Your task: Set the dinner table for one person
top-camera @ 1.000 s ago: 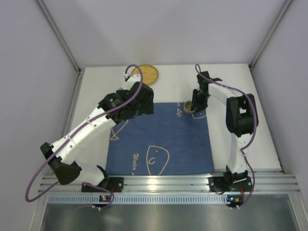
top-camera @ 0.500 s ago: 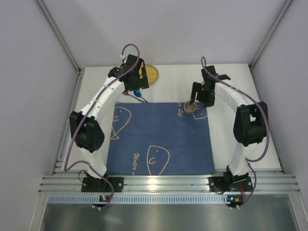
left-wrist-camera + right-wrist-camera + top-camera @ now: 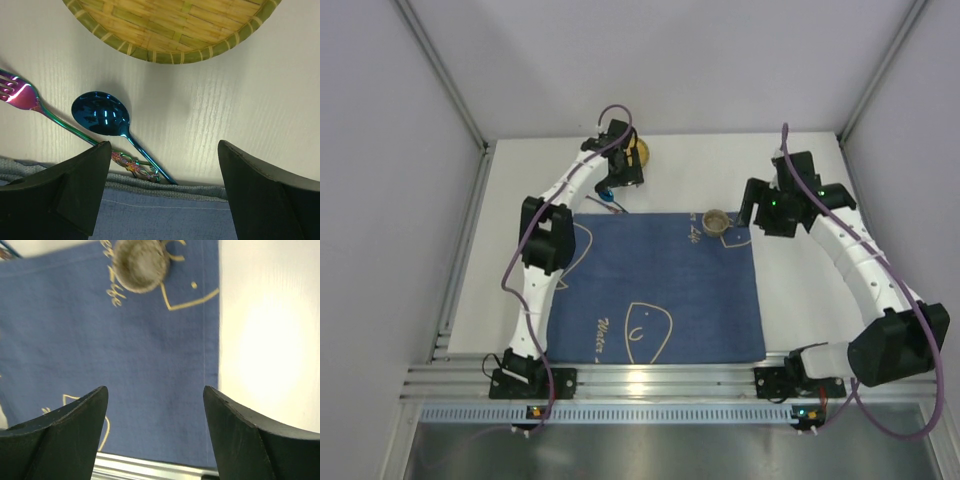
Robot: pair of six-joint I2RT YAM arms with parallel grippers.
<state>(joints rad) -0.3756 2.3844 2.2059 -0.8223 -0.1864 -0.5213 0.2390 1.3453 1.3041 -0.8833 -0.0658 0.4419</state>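
Note:
The dinner table (image 3: 820, 290) is the white tabletop, with a dark blue placemat (image 3: 655, 290) laid on it. A small round cup (image 3: 716, 220) stands upright at the mat's far right corner, also seen in the right wrist view (image 3: 140, 264). My right gripper (image 3: 760, 212) hangs open and empty just right of the cup (image 3: 155, 392). My left gripper (image 3: 616, 182) is open and empty (image 3: 165, 150) above the mat's far edge. Beyond it lie a blue spoon (image 3: 102, 116), an iridescent fork (image 3: 20, 95) and a woven bamboo plate (image 3: 175, 25).
The spoon and fork (image 3: 610, 202) lie on bare table between the plate (image 3: 638, 155) and the mat's far left corner, their handles at the mat's edge. Grey walls close in the sides and back. An aluminium rail (image 3: 660, 380) runs along the near edge.
My right gripper has opened, let go of the cup and drawn back to the right. My left arm has come down low above the cutlery.

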